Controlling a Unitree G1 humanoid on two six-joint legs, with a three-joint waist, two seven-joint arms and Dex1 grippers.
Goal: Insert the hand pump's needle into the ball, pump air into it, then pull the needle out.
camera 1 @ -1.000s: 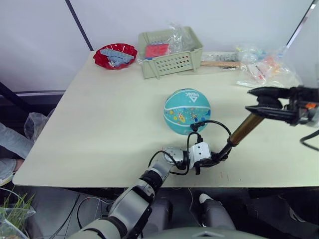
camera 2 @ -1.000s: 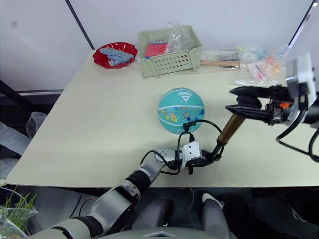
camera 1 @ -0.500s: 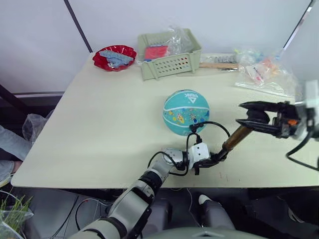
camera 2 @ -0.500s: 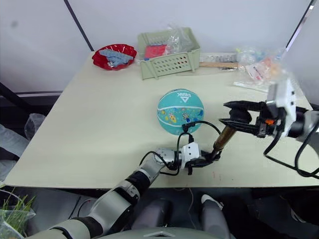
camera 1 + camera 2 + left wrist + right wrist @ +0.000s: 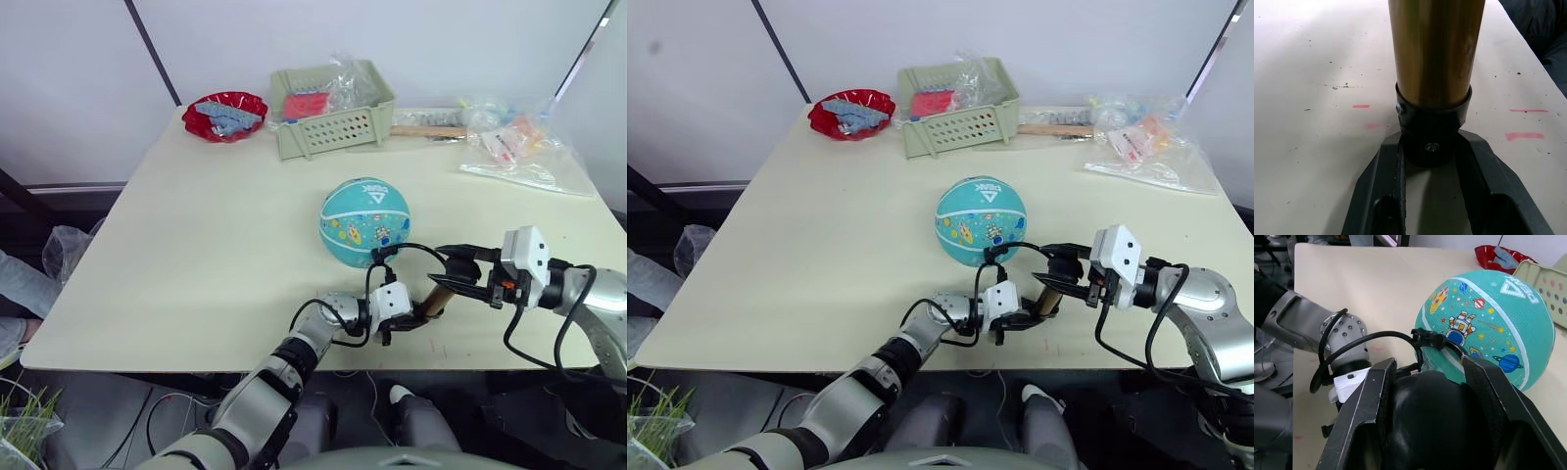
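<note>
The teal ball (image 5: pixel 364 220) rests mid-table. Just in front of it the gold hand pump (image 5: pixel 437 298) stands nearly upright on the table. My left gripper (image 5: pixel 419 313) is shut on its black bottom cap (image 5: pixel 1432 132), fingers (image 5: pixel 1386 196) on either side. At the pump's top, my right gripper (image 5: pixel 454 278) is shut on the black T-handle (image 5: pixel 1435 416). The thin black hose (image 5: pixel 416 247) loops from the pump to the ball's near side. Its end fitting (image 5: pixel 1425 339) touches the ball (image 5: pixel 1488 328); the needle is hidden there.
A red bowl (image 5: pixel 225 115) sits at the far left corner of the table (image 5: pixel 196 255). A green basket (image 5: pixel 333 108) stands beside it, with clear plastic bags (image 5: pixel 519 142) at the far right. The pump is close to the table's front edge.
My right gripper has come down and left with the T-handle, pushing it towards the pump's body. The visible gold length has shrunk and the handle is lower. Ball and left gripper stayed put.
</note>
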